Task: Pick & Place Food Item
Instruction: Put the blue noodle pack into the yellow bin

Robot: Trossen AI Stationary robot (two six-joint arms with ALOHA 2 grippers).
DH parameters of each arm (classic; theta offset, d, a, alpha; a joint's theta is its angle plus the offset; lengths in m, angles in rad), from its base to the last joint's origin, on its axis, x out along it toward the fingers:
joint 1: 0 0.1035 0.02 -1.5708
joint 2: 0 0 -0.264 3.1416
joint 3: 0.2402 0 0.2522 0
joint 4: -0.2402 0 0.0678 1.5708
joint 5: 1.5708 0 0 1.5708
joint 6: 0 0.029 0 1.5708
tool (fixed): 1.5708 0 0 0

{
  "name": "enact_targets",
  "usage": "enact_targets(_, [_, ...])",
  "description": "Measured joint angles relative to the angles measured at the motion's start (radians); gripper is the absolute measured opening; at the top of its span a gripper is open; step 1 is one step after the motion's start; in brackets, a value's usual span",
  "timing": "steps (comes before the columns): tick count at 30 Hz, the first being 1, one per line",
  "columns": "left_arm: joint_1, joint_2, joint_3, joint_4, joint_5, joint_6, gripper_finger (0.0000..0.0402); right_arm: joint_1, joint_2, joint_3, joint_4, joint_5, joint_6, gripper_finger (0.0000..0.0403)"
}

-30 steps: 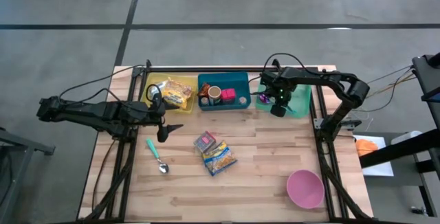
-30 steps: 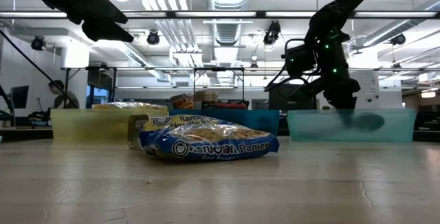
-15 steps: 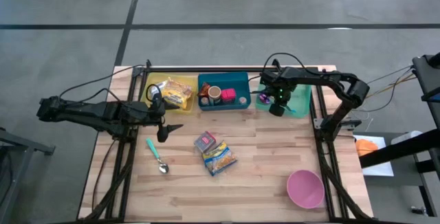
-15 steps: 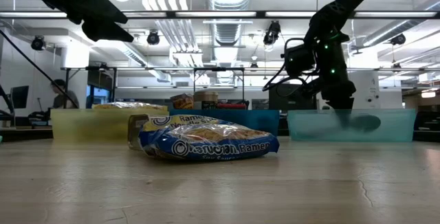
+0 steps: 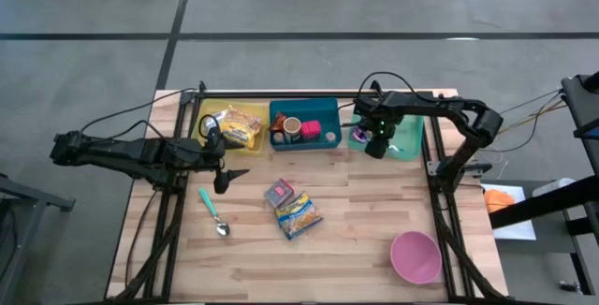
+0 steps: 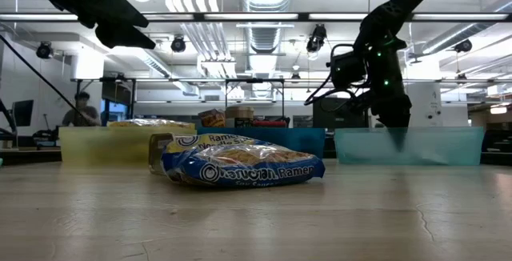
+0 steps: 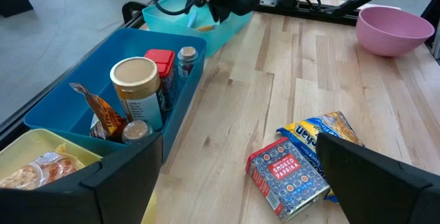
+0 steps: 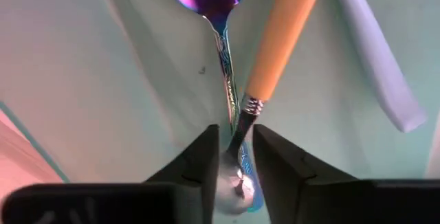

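Note:
A blue-and-yellow ramen packet [image 5: 299, 215] and a red spice tin [image 5: 278, 192] lie flat on the middle of the table, touching each other. My left gripper [image 5: 229, 176] hovers open above the table's left part, in front of the yellow bin, clear of both. My right gripper [image 5: 376, 149] points down into the teal bin [image 5: 409, 148] at the back right. Its fingers [image 8: 206, 159] stand a little apart. Between them lie the metal neck of an orange-handled utensil [image 8: 242, 124] and the handle end of an iridescent spoon [image 8: 223, 59].
A yellow bin [image 5: 211, 118] with bagged snacks and a blue bin [image 5: 329, 108] with jars stand along the far edge. A teal-handled spoon [image 5: 213, 213] lies at the left. A pink bowl [image 5: 415, 255] sits near the right front. A light blue handle [image 8: 375, 52] also lies in the teal bin.
In the low view, a dark rounded shape showed through the teal bin's wall beside my right gripper. It is no longer visible there. Both arms have stayed where they were.

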Motion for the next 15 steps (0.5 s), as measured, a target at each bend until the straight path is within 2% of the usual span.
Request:
enact_targets(7, [0.0, 0.0, 0.0, 0.0, 0.0, -0.002, 0.0387, 0.0, 0.0, 0.0, 0.004, 0.0, 0.018, 0.0162])
enact_targets(15, [0.0, 0.0, 0.0, 0.0, 0.0, -0.002, 0.0387, 0.0, 0.0, 0.0, 0.006, 0.0, 0.019, 0.0213])
